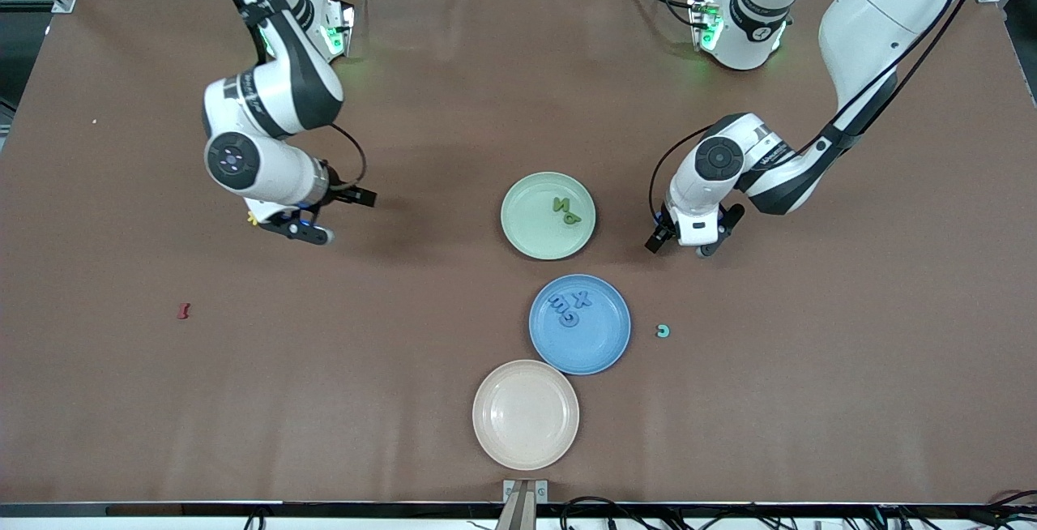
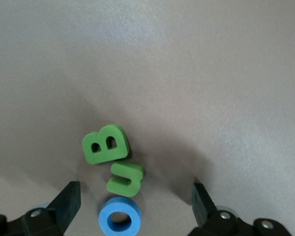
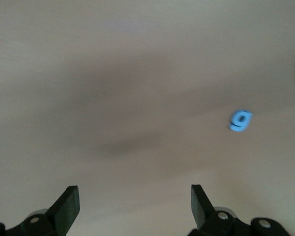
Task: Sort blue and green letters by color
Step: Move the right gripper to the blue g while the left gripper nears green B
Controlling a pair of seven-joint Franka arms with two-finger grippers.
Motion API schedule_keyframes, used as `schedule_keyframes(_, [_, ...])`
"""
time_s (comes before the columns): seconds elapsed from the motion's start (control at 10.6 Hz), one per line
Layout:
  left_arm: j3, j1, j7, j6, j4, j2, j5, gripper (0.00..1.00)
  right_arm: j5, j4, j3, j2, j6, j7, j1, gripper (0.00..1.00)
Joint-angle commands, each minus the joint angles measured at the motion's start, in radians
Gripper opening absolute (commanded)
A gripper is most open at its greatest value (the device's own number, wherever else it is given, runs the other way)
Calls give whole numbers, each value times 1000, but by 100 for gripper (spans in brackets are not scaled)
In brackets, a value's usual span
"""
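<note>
From my seat I have the left gripper [image 1: 689,240] hanging low over bare brown table [image 1: 810,368] just beside the green plate [image 1: 527,230], toward the left arm's end; its fingers [image 2: 66,201] are spread wide with nothing between them. Its wrist camera shows three pieces lying on the cloth under it: a green B [image 2: 106,143], a green u-shaped piece [image 2: 125,179] touching the B's edge, and a blue ring-shaped O [image 2: 119,218] right against that u, sitting between the open fingertips but not gripped. The right gripper [image 1: 304,230] hovers over the table toward the right arm's end, well apart from the plates, and its fingers [image 3: 67,204] are equally wide open and empty. In its wrist view I see a small blue g [image 3: 241,120] on the cloth, with part of a yellow piece at the right edge. On the green plate lie two green pieces [image 1: 565,211] close together. The blue plate [image 1: 603,344], nearer the front camera, carries three blue pieces [image 1: 569,305] in a cluster. A small teal c-shaped piece [image 1: 663,331] lies on the table just beside the blue plate, toward the left arm's end. The beige plate [image 1: 526,414], nearest the camera, touches the blue one. A dark red piece [image 1: 183,310] lies alone toward the right arm's end.
</note>
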Motion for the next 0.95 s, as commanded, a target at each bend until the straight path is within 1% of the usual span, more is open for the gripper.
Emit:
schedule_keyframes(0.0, [-9, 33, 75, 64, -77, -46, 39, 100, -5, -180, -158, -132, 7, -207, -23, 100])
schedule_keyframes(0.09, [-10, 50, 103, 70, -83, -51, 40, 100, -3, -214, -233, -130, 24, -293, -25, 98])
schedule_keyframes(0.19, [-19, 60, 120, 69, -85, -60, 41, 100, 0, -254, -293, -129, 67, -356, -25, 98])
schedule_keyframes(0.28, [-22, 62, 124, 69, -83, -70, 40, 100, 0, -288, -323, -126, 134, -383, -23, 98])
schedule_keyframes(0.38, [-24, 68, 125, 69, -82, -74, 40, 100, 2, -309, -325, -111, 195, -383, -22, 92])
schedule_keyframes(0.47, [-25, 68, 125, 69, -82, -77, 40, 100, 3, -316, -325, -83, 233, -383, -19, 89])
schedule_keyframes(0.66, [-28, 68, 125, 70, -80, -72, 40, 100, 14, -314, -325, -40, 268, -380, -11, 81])
schedule_keyframes(0.85, [-28, 68, 125, 70, -79, -66, 40, 100, 73, -314, -325, 24, 340, -387, 6, 73])
